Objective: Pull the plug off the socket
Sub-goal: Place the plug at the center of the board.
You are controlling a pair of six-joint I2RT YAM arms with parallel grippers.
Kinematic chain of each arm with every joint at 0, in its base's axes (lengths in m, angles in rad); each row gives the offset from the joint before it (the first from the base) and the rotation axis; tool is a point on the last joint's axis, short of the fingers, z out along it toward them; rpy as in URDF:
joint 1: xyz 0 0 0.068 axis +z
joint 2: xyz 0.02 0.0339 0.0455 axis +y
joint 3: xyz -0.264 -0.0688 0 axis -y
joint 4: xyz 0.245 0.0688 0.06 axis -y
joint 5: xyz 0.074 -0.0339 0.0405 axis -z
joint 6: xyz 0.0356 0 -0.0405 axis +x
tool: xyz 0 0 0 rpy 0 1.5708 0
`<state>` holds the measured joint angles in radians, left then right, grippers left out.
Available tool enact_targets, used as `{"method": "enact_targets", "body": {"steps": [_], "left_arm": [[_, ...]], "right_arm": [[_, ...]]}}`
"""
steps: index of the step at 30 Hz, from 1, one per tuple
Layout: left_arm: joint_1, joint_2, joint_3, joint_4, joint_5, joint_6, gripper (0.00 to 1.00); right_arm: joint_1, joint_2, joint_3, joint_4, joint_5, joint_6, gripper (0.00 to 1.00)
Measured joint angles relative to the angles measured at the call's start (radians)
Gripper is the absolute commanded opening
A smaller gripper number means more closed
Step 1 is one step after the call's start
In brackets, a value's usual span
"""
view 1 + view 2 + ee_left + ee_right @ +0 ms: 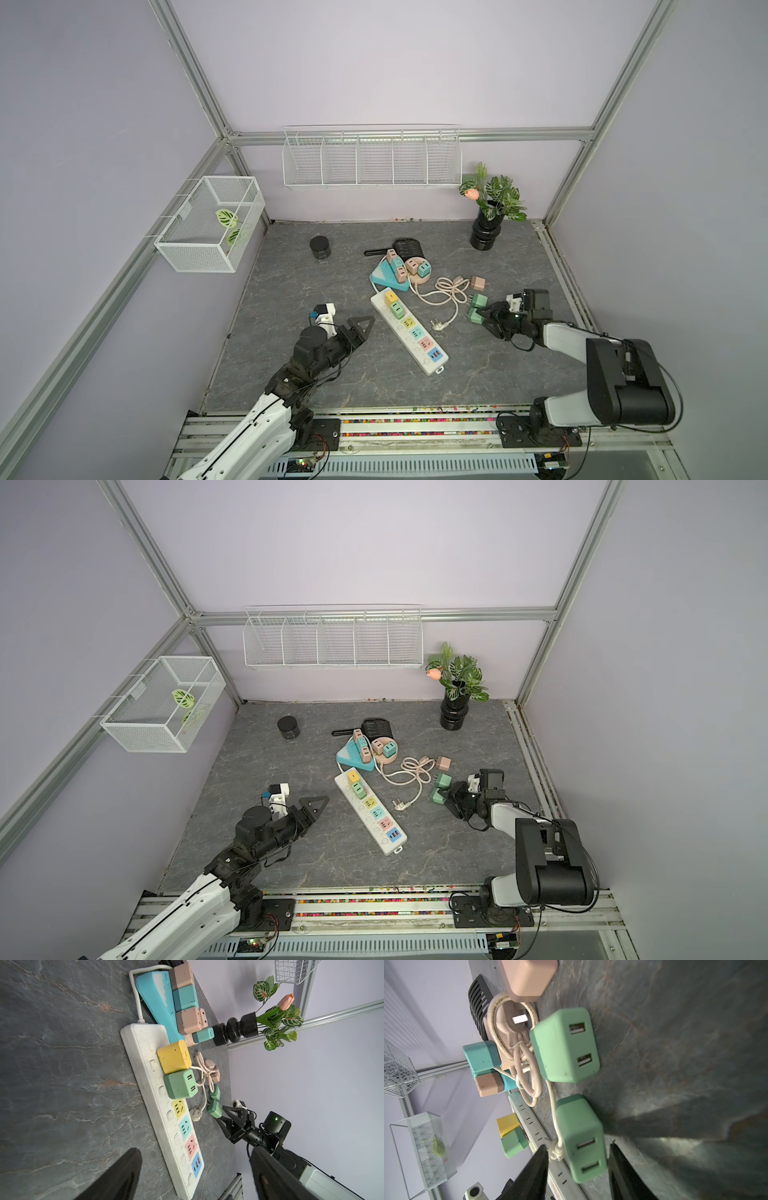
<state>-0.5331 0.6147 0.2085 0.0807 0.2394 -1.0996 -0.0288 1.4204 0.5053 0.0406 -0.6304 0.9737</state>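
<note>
Mint-green square plug (579, 1122) lies between the right gripper's (577, 1145) parted jaws; the socketed yellow cube plug (391, 296) sits nearer the spread left gripper (365, 330).

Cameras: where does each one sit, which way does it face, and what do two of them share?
Top views: high above the front, looking down on the table; left gripper and right gripper show.
Left wrist: low, facing the white power strip; its own fingers frame it.
Right wrist: low, facing a loose green plug between its own fingers.
Shared: both wrist views show that plug and strip.
</note>
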Motion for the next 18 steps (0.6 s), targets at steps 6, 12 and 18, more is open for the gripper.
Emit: {"method": "enact_targets", "body": {"steps": [6,12,18], "left_arm": [[0.0,-0.023,-0.016,0.027,0.0,-0.026,0.87],[0.0,-0.016,-0.09,0.114,-0.004,-0.059,0.89],[0.0,0.083,-0.108,0.163,-0.003,-0.07,0.89]], "right_arm": [[-0.002,-0.219,0.048,-0.249,0.103,-0.145,0.53],[0.002,-0.431,0.01,-0.198,0.045,-0.168,0.52],[0.242,-0.346,0.023,-0.065,0.02,-0.161,0.52]]}}
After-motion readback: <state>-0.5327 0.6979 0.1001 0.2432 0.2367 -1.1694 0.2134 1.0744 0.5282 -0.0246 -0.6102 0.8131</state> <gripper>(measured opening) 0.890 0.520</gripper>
